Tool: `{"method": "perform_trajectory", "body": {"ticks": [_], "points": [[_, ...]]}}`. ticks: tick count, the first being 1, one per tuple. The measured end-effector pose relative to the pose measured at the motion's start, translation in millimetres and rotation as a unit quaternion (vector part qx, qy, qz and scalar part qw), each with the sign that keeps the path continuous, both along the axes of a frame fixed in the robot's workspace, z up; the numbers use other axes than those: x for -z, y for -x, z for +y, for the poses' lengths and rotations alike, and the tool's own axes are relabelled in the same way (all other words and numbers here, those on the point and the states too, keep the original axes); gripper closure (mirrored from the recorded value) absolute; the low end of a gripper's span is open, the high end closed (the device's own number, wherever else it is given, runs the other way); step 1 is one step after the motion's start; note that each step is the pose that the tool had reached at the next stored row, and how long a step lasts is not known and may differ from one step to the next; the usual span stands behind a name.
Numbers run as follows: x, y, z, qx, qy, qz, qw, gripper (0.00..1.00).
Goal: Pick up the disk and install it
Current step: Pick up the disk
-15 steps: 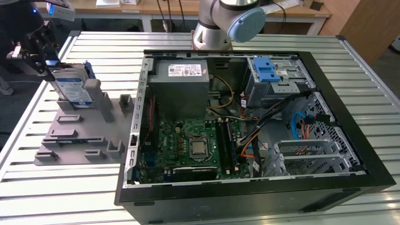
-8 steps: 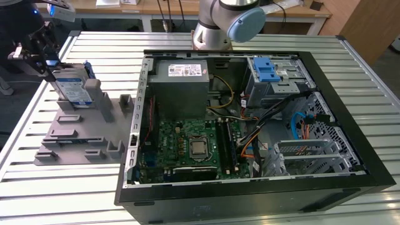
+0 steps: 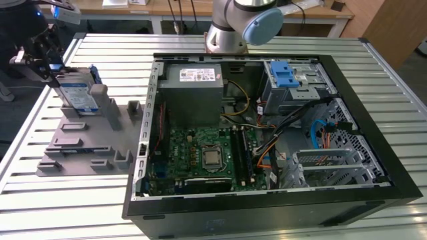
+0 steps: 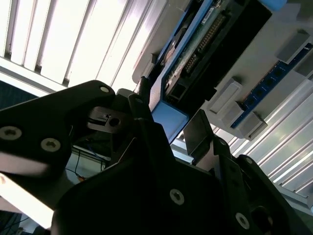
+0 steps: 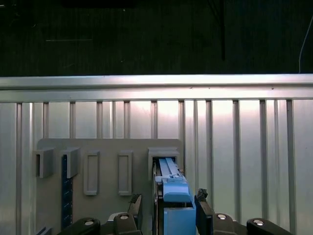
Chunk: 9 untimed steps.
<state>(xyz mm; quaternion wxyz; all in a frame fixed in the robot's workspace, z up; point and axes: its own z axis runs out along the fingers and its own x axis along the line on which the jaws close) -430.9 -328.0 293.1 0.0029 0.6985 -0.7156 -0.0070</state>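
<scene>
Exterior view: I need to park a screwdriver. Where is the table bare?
Bare: the table slats between the grey holder plate and the near edge, and past the computer case at the exterior view's right. Crowded: inside the case, and the plate's far end, with gripper and disk.

Slatted metal table (image 3: 67, 200) spreads bright across the frame, light glaring off its ribs. Along the top edge runs a wooden bench (image 3: 133, 11) with cables (image 3: 177, 17) hanging by it. Upper right, a wooden cabinet (image 3: 390, 27) stands in the corner, dark floor (image 3: 10, 135) drops away at far left, and in the first wrist view the table's rail (image 5: 146, 82) gleams against darkness.
</scene>
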Motion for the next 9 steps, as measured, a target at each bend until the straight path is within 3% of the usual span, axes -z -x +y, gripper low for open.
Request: {"method": "perform_trajectory", "body": {"ticks": [9], "points": [[5.6,0.1,0.0,0.0,-0.0003,0.0003,1.0,0.47]]}}
